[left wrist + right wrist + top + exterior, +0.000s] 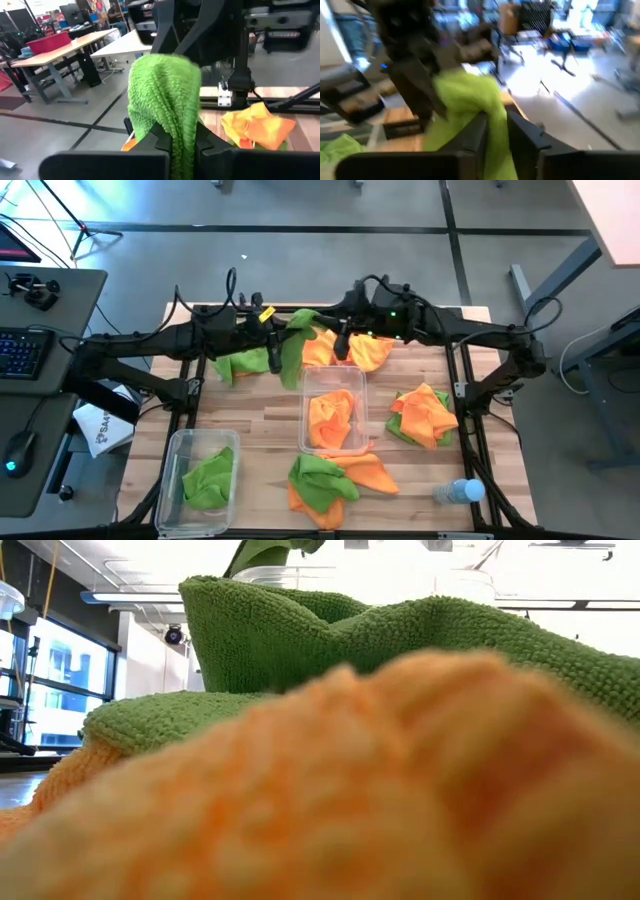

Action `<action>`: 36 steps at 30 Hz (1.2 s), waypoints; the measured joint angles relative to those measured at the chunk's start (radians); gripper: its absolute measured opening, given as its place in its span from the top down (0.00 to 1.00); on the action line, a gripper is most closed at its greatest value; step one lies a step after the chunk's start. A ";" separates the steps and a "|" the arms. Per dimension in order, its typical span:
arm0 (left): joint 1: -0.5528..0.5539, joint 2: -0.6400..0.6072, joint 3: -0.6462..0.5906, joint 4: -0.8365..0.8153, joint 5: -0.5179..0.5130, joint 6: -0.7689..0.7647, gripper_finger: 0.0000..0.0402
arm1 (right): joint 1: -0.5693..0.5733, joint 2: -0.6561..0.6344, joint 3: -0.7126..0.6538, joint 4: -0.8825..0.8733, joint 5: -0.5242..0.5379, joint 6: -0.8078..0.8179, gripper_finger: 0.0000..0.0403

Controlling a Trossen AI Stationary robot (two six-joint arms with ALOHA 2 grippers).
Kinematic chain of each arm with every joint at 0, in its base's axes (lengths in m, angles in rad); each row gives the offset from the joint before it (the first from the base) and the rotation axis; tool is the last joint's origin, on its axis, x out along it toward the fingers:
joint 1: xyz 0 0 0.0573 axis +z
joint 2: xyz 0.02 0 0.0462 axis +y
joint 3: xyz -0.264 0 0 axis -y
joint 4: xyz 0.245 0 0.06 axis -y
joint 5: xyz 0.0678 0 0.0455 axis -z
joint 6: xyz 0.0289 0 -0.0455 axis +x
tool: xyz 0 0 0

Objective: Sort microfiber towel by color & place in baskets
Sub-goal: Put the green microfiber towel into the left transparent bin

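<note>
left hand (175,142), nubby green towel (167,95) draped

Two bins sit on the table (270,435): the left bin (172,480) at the near left corner with one towel (208,478) in it, the middle bin (334,380) near the centre with a towel (330,418) inside. Behind the middle bin the left gripper (280,330) and right gripper (338,340) meet above the table's far edge, a raised towel (296,340) clamped between them. A towel pile (332,478) lies in front of the middle bin, another pile (424,416) to its right. A bottle (458,492) lies at the near right corner.
</note>
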 joint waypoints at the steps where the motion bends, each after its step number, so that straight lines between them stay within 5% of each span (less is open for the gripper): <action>1: 0.000 -0.011 0.000 -0.016 0.000 0.000 0.99 | 0.000 -0.017 0.000 -0.041 0.020 0.018 0.78; 12: -0.010 -0.168 0.000 -0.201 0.016 -0.055 1.00 | 0.047 -0.211 0.000 -0.661 0.132 0.446 0.73; 20: -0.207 -0.210 0.019 -0.341 -0.200 -0.200 1.00 | 0.271 -0.228 0.000 -0.975 0.459 0.649 0.98; 28: -0.469 -0.117 0.278 -0.667 -0.423 -0.417 1.00 | 0.377 -0.226 0.000 -1.117 0.509 0.781 0.98; 36: -0.618 0.040 0.548 -0.975 -0.421 -0.678 1.00 | 0.474 -0.226 0.000 -1.264 0.496 0.886 1.00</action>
